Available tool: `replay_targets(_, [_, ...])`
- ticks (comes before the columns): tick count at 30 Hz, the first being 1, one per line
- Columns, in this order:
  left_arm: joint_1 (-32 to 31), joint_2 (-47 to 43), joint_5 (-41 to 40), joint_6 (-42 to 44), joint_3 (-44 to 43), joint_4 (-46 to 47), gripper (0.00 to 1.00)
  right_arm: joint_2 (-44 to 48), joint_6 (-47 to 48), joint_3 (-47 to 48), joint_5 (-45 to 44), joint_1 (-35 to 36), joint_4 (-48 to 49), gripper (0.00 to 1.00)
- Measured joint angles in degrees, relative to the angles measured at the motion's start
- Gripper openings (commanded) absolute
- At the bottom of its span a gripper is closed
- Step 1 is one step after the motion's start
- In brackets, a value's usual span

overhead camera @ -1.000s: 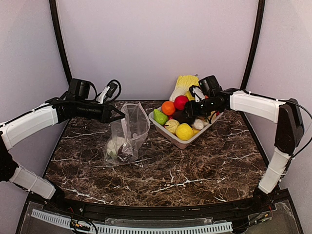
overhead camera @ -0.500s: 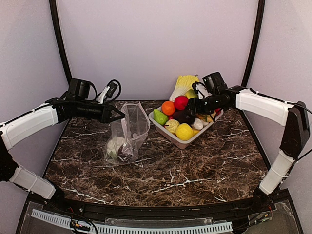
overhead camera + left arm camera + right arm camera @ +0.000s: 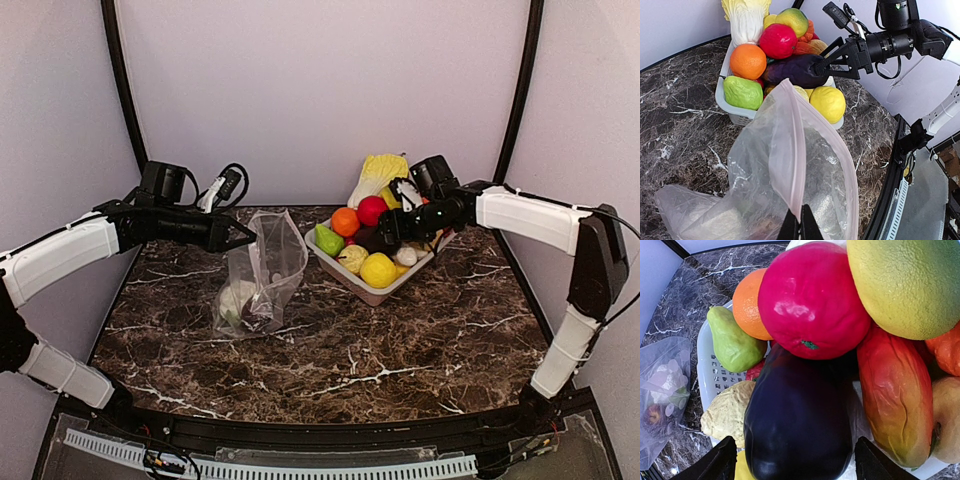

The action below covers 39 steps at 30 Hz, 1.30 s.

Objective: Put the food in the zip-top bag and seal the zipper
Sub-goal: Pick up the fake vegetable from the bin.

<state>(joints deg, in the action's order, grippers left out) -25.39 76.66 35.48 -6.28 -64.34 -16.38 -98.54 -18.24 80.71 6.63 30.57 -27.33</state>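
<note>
Broadly, the dark marbled surface [image 3: 400, 350] is shared by two things set near each other: the zip-top bag [image 3: 265, 270] on the left and a pale tray [image 3: 370, 293] heaped with toy produce on the right. The bag is clear and crumpled, and it is held upright with its mouth gaping toward the tray. A long dark eggplant [image 3: 800, 425] lies across the middle of the heap, its long axis running straight away from the right wrist camera. The lemon [image 3: 378, 270], yellow and dimpled, is seen at the tray's near corner, just beyond the eggplant on the side facing the bag. It lies toward the robot from the right gripper [image 3: 388, 228], and the right arm is by far the nearer to it. Two pieces of food are already inside the bag at its bottom: the white cauliflower [image 3: 238, 298] with green leaves, and beside it the dark purple round piece [image 3: 258, 318]. The zipper [image 3: 790, 160], a thin pink strip, is unsealed, and one side of it is pinched between the pressed-together fingers of the left gripper [image 3: 800, 227]. The right gripper is spread wide, one finger to each side of the eggplant; whether the skin is touched cannot be made out.
</note>
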Motion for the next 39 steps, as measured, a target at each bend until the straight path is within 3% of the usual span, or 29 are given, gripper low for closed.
replay_targets(7, [0.0,0.0,0.0,0.02,0.0,0.02,0.01,-1.64,0.17,0.0,0.0,0.0,0.0,0.81])
replay_targets(22, [0.0,0.0,0.0,0.02,0.0,0.0,0.01,-2.27,0.37,0.07,0.04,0.0,-0.09,0.66])
replay_targets(39, [0.0,-0.2,0.28,0.2,0.0,-0.02,0.01,0.72,0.48,1.03,1.36,0.09,-5.46,0.65])
